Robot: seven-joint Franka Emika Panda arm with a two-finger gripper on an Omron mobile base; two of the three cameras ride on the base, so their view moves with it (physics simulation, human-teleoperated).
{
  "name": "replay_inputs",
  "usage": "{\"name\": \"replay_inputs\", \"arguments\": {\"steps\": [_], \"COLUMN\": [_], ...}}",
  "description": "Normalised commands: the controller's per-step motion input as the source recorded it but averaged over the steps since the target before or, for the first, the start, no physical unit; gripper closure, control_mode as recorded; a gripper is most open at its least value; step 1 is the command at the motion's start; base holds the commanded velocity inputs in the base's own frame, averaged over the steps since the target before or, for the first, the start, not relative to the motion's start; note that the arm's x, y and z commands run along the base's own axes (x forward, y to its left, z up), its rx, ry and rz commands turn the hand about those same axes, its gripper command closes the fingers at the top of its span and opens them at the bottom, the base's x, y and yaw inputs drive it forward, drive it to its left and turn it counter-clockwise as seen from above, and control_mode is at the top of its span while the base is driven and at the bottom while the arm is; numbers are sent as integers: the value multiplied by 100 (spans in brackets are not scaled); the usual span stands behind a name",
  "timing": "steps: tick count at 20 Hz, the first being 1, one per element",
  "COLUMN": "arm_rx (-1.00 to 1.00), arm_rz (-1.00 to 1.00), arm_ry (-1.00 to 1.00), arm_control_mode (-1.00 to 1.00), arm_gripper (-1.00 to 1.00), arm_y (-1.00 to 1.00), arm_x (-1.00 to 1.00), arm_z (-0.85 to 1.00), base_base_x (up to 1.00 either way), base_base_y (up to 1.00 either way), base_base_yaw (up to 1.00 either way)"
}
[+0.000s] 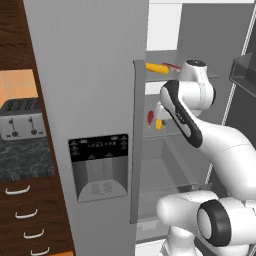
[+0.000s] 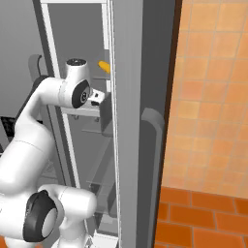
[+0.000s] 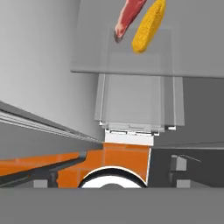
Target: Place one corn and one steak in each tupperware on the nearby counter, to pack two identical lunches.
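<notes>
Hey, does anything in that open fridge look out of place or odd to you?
Nothing looks spilled or broken. A corn and steak lie loose on the upper fridge shelf, another corn and steak on the shelf below, none in containers.

From the right base camera you are looking past the edge of an open fridge door [image 2: 127,121], a tall grey slab running top to bottom through the middle, with a curved grey handle [image 2: 156,140] on its right face. To its right is an orange tiled wall [image 2: 213,92], with darker orange floor tiles [image 2: 203,218] below. To the left, the white arm [image 2: 38,145] reaches up into the fridge interior. The hand's end sits against the door edge, so you cannot tell how its jaws stand. Just above it, the tip of a yellow corn [image 2: 103,66] pokes out on a shelf [image 2: 82,111].
</notes>
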Motion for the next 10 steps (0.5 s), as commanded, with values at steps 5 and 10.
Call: {"name": "replay_inputs", "arguments": {"steps": [5, 10], "arm_rx": [0, 0], "arm_rz": [0, 0], "arm_ry": [-5, 0], "arm_control_mode": [-100, -100], "arm_gripper": [-100, -100], "arm_y": [-3, -21], "arm_x": [74, 51], "arm_z": [-4, -47], "base_base_x": [0, 0], "base_base_y": [0, 0], "base_base_yaw": [0, 0]}}
